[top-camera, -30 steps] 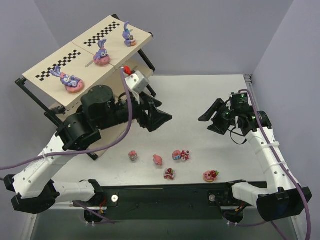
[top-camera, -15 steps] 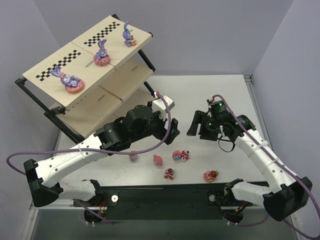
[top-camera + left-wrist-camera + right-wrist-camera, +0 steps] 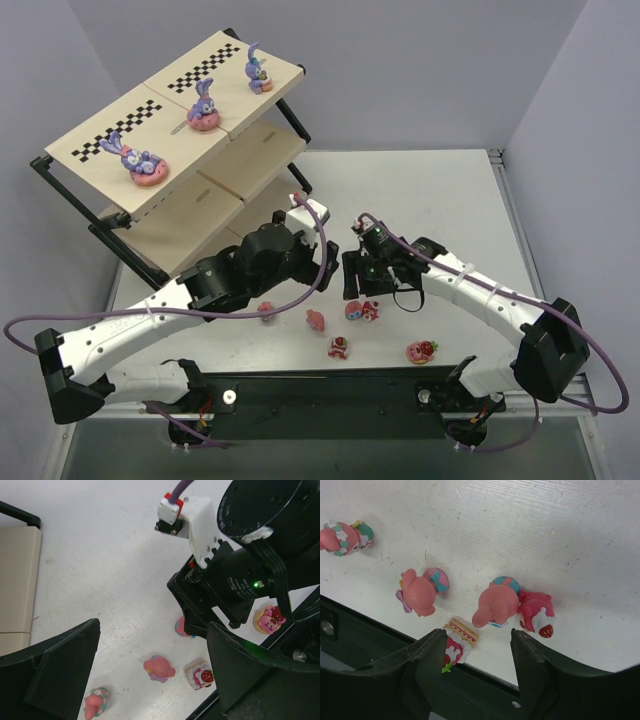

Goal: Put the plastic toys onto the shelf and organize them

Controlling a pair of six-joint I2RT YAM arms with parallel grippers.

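Observation:
Three purple bunnies (image 3: 203, 108) stand on the shelf's (image 3: 95, 130) checkered top board. Several small pink toys lie near the table's front edge. My right gripper (image 3: 356, 290) is open and empty, low over a pair of pink figures (image 3: 362, 310) that touch each other. In the right wrist view my gripper (image 3: 477, 650) frames this pair (image 3: 497, 605) and a strawberry cake toy (image 3: 456, 642). My left gripper (image 3: 328, 265) is open and empty above the toys. In its wrist view it (image 3: 150, 680) hovers over a pink figure (image 3: 159, 668) and the cake toy (image 3: 199, 674).
A pink toy with a green wreath (image 3: 266, 311) lies furthest left and a pink figure on a donut base (image 3: 421, 350) furthest right. My two grippers are close together; the right wrist body (image 3: 235, 575) fills the upper right of the left wrist view. The black front rail (image 3: 330, 385) runs just below the toys.
My left arm has swung away from the shelf, down to the table's middle. My right arm has moved left and down to the pair of pink figures. The toys have not moved.

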